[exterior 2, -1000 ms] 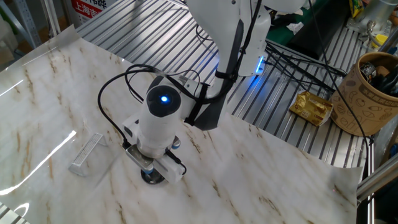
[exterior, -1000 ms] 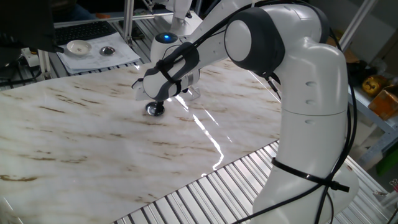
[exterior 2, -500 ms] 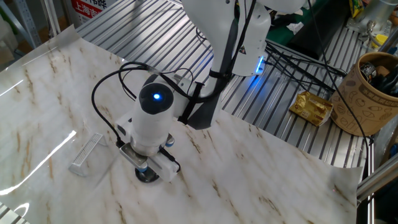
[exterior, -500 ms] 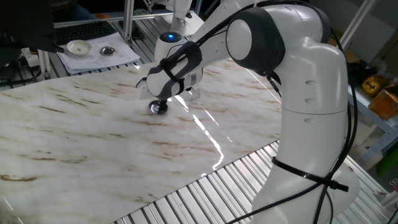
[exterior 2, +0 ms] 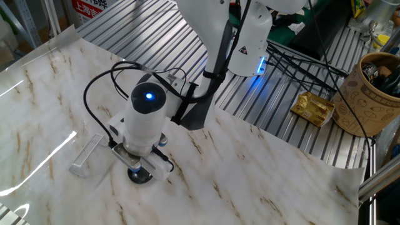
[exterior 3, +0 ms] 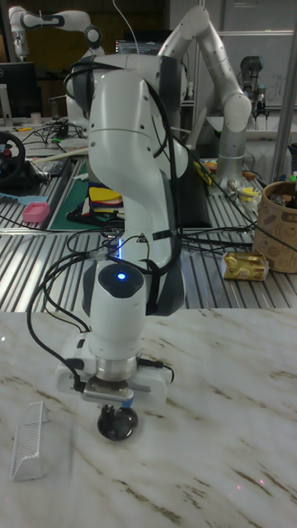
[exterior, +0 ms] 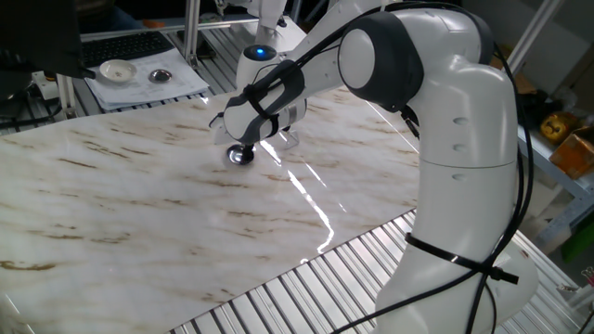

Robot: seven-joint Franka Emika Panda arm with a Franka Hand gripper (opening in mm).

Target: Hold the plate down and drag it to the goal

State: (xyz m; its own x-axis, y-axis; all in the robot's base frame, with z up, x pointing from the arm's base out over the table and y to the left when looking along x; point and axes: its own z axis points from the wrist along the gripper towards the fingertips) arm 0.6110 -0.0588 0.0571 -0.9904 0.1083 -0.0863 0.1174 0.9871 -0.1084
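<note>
Bright overhead light fell evenly. A long white glare streak [exterior: 306, 199] crossed the glossy counter [exterior: 139, 223] from centre toward 5 o'clock. Focus was sharp; shadows stayed faint.

The arm [exterior: 445, 121] is glossy white, built of fat rounded links with dark grey bands at the joints — the largest band rings the big elbow housing. A round blue light [exterior 3: 120, 276] glows on top of the wrist casing just above the gripper [exterior 3: 113, 406]. Black cables [exterior 2: 100, 94] loop out beside the wrist and run back along the links — another black cable wraps the base column. A flat white flange sits directly over the gripper, with a small blue part beneath it.
</note>
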